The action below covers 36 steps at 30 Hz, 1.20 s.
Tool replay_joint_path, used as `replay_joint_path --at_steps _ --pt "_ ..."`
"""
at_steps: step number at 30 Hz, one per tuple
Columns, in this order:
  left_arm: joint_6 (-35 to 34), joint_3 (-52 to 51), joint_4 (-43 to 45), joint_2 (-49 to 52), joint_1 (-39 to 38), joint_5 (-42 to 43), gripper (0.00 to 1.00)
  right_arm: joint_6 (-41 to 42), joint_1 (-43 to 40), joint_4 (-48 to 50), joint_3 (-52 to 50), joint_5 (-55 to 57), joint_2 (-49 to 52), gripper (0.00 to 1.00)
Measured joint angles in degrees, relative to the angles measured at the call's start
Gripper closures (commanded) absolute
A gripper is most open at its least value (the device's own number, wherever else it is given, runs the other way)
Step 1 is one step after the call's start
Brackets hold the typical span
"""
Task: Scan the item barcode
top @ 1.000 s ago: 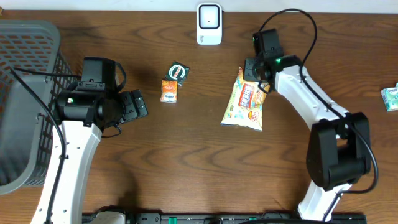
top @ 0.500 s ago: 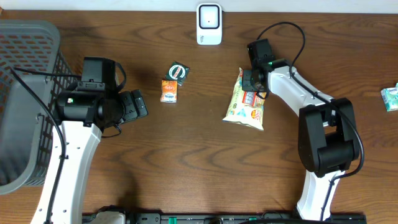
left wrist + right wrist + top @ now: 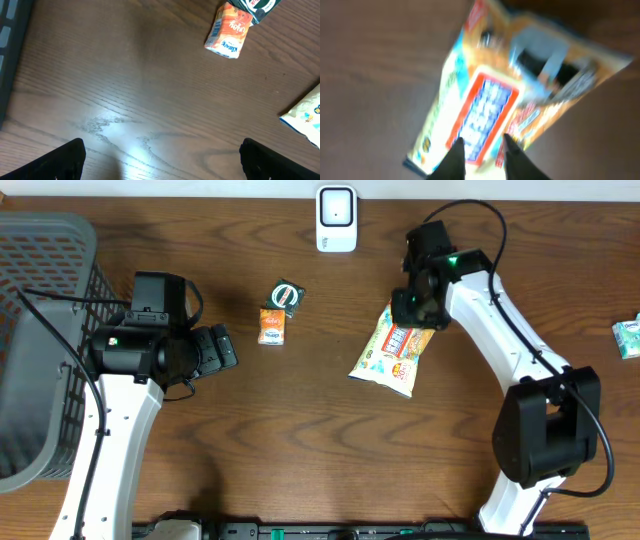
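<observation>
Basket: a grey basket stands at the table's left edge, just beside my left arm.
Left gripper: my left gripper hangs over bare wood right of the basket. Its jaws are spread wide and hold nothing.
Orange pack: a small orange pack lies flat, right of my left gripper and apart from it.
Green pack: a green pack touches the orange pack's far end.
Scanner: the white scanner stands at the far edge, near the middle, apart from everything else.
Bag: the yellow snack bag lies tilted on the wood, right of centre, nearer me than the scanner and well apart from it.
Right gripper: my right gripper is at the bag's far end. The wrist view is blurred and shows my fingers only a little apart above the bag. I cannot tell whether they pinch it.
Teal pack: a teal pack lies at the right edge.
</observation>
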Motion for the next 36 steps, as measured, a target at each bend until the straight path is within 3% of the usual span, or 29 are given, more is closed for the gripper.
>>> replay_joint_path --at_steps 9,12,16,24,29,30,32,36 --pt "0.0 0.0 -0.02 0.0 0.0 0.0 0.03 -0.7 4.26 1.05 -7.52 -0.7 0.0 0.81" --pt "0.0 0.0 -0.02 -0.02 0.0 0.0 0.02 -0.83 5.14 3.32 -11.37 0.02 0.02 0.85" --pt "0.0 0.0 0.02 0.0 0.0 -0.02 0.02 -0.79 5.16 4.42 -14.99 1.31 0.02 0.99" --pt "0.0 0.0 0.02 0.0 0.0 -0.02 0.02 -0.92 4.61 -4.26 -13.42 6.6 0.02 0.99" --pt "0.0 0.0 0.0 0.0 0.0 0.0 0.02 -0.92 3.43 -9.42 -5.81 11.3 0.02 0.91" --pt "0.0 0.0 0.0 0.0 0.0 -0.02 0.02 -0.9 3.37 -9.35 -4.46 12.0 0.02 0.86" --pt "0.0 0.0 0.0 0.0 0.0 0.0 0.02 -0.94 3.41 -8.41 -2.34 12.87 0.0 0.78" --pt "0.0 0.0 0.0 0.0 0.0 -0.02 0.02 -0.96 3.5 -3.19 -1.25 13.11 0.0 0.76"
